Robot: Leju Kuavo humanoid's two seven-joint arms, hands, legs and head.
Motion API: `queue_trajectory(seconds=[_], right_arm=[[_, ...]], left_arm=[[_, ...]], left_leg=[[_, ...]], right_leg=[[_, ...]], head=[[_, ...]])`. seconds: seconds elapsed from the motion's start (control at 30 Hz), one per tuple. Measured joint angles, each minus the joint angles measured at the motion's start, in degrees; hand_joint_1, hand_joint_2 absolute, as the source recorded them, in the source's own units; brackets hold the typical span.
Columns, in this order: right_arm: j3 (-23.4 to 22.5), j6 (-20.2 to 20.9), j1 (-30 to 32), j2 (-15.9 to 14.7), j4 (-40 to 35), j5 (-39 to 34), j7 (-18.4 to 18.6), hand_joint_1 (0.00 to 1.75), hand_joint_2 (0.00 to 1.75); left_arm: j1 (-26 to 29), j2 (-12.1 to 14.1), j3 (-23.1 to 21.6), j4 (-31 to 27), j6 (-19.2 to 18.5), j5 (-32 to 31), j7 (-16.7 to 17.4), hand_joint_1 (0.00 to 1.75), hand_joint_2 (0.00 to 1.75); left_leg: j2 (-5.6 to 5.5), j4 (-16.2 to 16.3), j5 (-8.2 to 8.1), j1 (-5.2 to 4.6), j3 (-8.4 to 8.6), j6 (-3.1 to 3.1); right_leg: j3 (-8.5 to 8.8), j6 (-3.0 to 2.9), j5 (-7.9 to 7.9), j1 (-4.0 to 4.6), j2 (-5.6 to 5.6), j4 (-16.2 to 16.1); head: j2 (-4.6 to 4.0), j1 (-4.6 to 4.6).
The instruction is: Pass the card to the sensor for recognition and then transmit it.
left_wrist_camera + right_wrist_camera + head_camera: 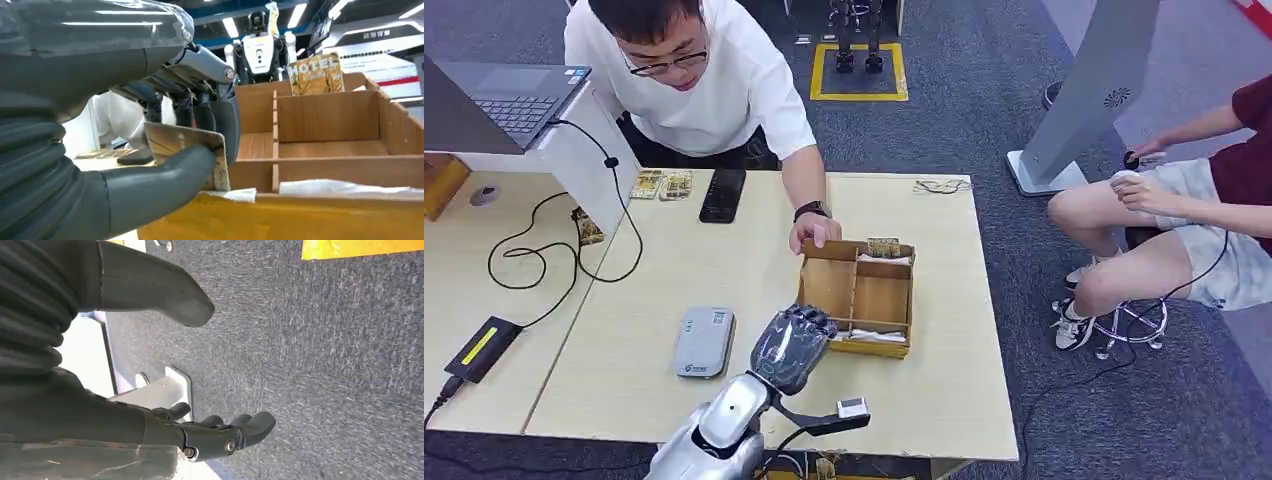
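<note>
The left robot hand point(792, 345) pinches a card point(186, 146) beside the wooden tray point(906, 300), the sensor point(704, 341) at nine o'clock (ready for scanning); right robot hand point(220, 435) hangs empty, fingers apart.

My grey thumb and dark fingers point(220, 120) pinch a tan, brown-printed card point(180, 140). The pale wood surface point(724, 270) carries a light brown box point(856, 296), a grey sensor point(704, 342) and a black phone point(723, 194). The carpet point(325, 340) is speckled grey.

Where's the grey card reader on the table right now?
In the head view the grey card reader lies flat on the table, just left of the left hand and left of the wooden tray.
</note>
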Motion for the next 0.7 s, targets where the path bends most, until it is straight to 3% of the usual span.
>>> queue_trajectory(seconds=[0.7], right_arm=[[0.09, -0.7, -0.01, 0.0, 0.44, 0.0, -0.24, 0.0, 1.75]], left_arm=[[0.21, 0.0, 0.15, 0.0, 1.72, 0.02, -1.44, 1.75, 1.75]], left_leg=[[0.0, 0.0, 0.0, 0.0, -0.01, 0.0]], right_leg=[[0.0, 0.0, 0.0, 0.0, 0.0, 0.0]], head=[[0.0, 0.0]])
